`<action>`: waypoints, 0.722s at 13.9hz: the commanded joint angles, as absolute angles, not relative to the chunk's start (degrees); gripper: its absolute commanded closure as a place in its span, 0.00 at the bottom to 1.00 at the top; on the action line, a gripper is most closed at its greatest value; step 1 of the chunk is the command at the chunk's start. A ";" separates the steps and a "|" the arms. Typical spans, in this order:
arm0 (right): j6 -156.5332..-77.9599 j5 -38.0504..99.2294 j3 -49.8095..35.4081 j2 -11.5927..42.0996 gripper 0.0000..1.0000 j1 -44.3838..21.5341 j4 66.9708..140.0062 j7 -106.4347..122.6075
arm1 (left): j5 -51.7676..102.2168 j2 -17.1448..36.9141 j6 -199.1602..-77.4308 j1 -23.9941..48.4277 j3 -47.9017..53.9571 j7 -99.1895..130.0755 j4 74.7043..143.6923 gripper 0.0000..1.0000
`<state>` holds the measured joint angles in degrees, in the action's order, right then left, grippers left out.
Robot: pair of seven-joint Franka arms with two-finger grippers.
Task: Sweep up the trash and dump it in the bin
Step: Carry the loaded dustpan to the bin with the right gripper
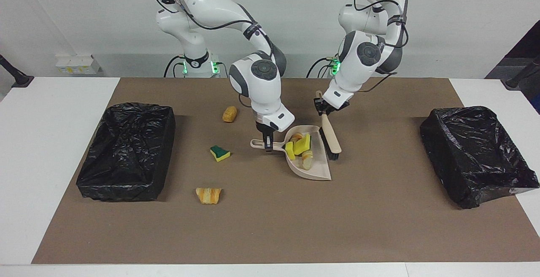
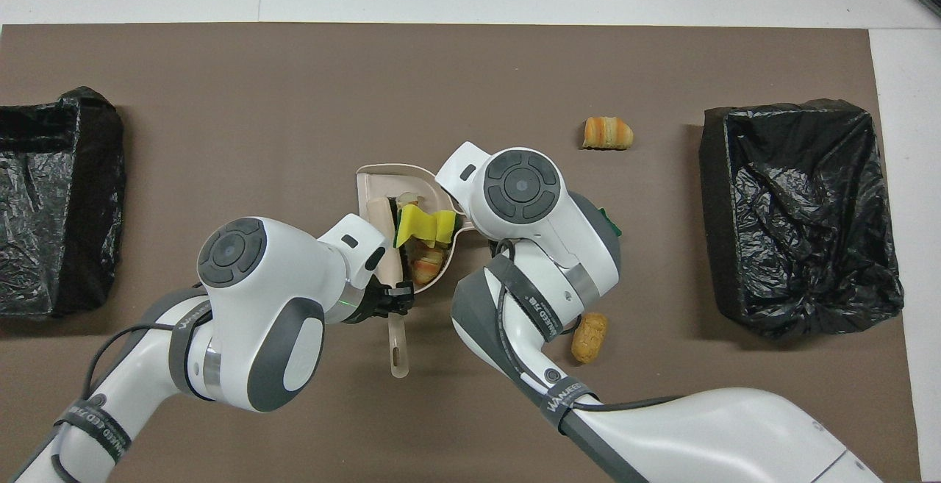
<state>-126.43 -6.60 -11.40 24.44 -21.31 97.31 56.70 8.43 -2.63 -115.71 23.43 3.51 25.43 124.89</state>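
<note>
Right gripper (image 1: 266,143) is clamping shut on the handle of the beige dustpan (image 1: 317,170), which is sitting flat near the middle of the brown mat (image 1: 270,230). Left gripper (image 1: 325,108) is pinching the upper handle of the brush (image 1: 331,138), whose dark bristles are slanting down along the dustpan's side toward the left arm's end; whether they are touching the pan cannot be told.

Nearest the robots, one bread chunk (image 1: 229,114) is lying loose on the mat, toward the right arm's end from the dustpan. Farther out, the swept trash (image 1: 300,147), yellow sponge pieces and bread bits, is piling in the dustpan's closed end by the handle. A green-topped sponge piece (image 1: 220,153) is lying at about the same depth, well apart from the pan. Farthest from the robots, a second bread chunk (image 1: 208,195) is resting alone.

Two black-lined bins are standing on the mat's ends, one at the right arm's end (image 1: 90,183), one at the left arm's end (image 1: 464,199). White tabletop (image 1: 50,150) is showing around the mat, and a plain white wall (image 1: 447,20) is rising past the arms' bases.
</note>
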 commanded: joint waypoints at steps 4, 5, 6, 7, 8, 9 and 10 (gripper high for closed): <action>-127.54 -4.75 -11.95 23.03 1.00 -19.69 97.91 55.90 | 1.23 -4.74 -107.06 23.99 3.95 28.30 122.17 1.00; -127.18 -4.75 -11.95 22.24 1.00 -19.08 98.17 56.33 | 1.23 -4.92 -107.05 23.82 4.04 28.04 122.25 1.00; -127.00 -4.75 -11.95 21.19 1.00 -18.29 99.04 56.60 | 1.32 -4.92 -106.88 23.56 4.04 27.69 122.26 1.00; -127.09 -4.75 -11.95 19.96 1.00 -17.85 100.01 56.60 | 1.49 -4.92 -106.79 23.55 4.04 27.51 122.26 1.00; -126.74 -4.40 -12.04 18.73 1.00 -17.15 100.63 56.69 | 1.67 -4.92 -106.61 23.47 4.13 27.42 122.52 1.00; -125.17 -3.52 -11.95 17.42 1.00 -16.27 100.90 57.21 | 1.67 -5.01 -106.18 23.55 4.13 27.07 122.69 1.00; -123.42 -3.25 -11.95 16.01 1.00 -15.48 100.99 58.52 | 1.76 -5.01 -105.13 23.64 4.13 25.85 122.70 1.00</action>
<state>-125.44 -5.47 -11.37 20.75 -17.60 97.94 56.75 2.68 -4.19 -107.35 23.62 3.95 26.86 122.68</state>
